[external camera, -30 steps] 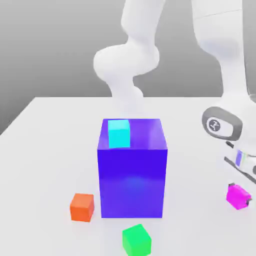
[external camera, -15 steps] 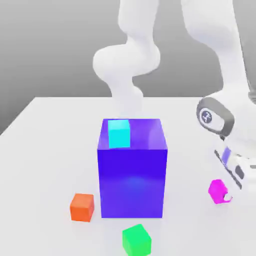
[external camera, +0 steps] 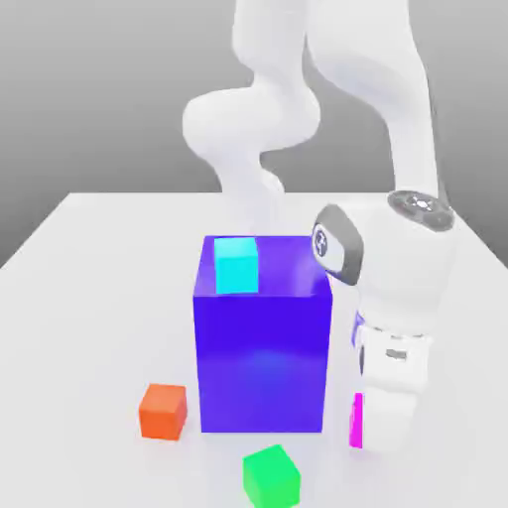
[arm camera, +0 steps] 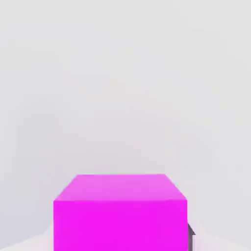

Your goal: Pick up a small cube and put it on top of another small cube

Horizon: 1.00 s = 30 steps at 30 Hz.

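Hand [external camera: 369,429] swung in beside blue block [external camera: 263,347]; clamps magenta cube [arm camera: 120,213]

Bright even render lighting, soft faint shadows on table [external camera: 89,258]; gloss sheen on blue block [external camera: 263,347]; sharp, no blur.

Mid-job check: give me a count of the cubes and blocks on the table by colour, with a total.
Small magenta-pink cube, in the gripper: 1
Small bright green cube: 1
Small orange cube: 1
Small cyan cube, on top of the big block: 1
Big blue-purple block: 1
Total: 5
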Tool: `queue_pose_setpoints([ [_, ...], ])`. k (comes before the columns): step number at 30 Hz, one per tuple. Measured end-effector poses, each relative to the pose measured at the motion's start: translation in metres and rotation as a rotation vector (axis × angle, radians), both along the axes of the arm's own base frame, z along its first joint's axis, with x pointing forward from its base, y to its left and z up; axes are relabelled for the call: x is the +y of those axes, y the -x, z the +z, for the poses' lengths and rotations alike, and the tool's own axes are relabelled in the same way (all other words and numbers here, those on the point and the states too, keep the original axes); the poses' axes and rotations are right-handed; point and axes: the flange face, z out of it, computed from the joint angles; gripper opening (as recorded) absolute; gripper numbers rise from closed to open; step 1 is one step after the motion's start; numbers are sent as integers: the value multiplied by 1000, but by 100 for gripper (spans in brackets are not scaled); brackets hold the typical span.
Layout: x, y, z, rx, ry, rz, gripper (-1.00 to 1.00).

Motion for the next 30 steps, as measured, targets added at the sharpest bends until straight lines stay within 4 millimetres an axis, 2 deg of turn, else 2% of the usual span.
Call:
queue_pose_setpoints([
  [5, -32, -29, 16, -23, -21, -209, -100],
  [11, -45, -63, 57, -104, -97, -372, -100],
  [19, -100, -53, 68, -18, -58, -679, -100],
  [21, -106, -51, 77, -30, -69, -736, -100],
  [23, -107, -52, 60, -38, -76, -752, -100],
  [25, -108, -51, 32, -40, -77, -757, -100],
  [26, -108, -51, 25, -40, -77, -759, 100],
  [30, -108, -51, 25, -40, -77, -759, 100],
])
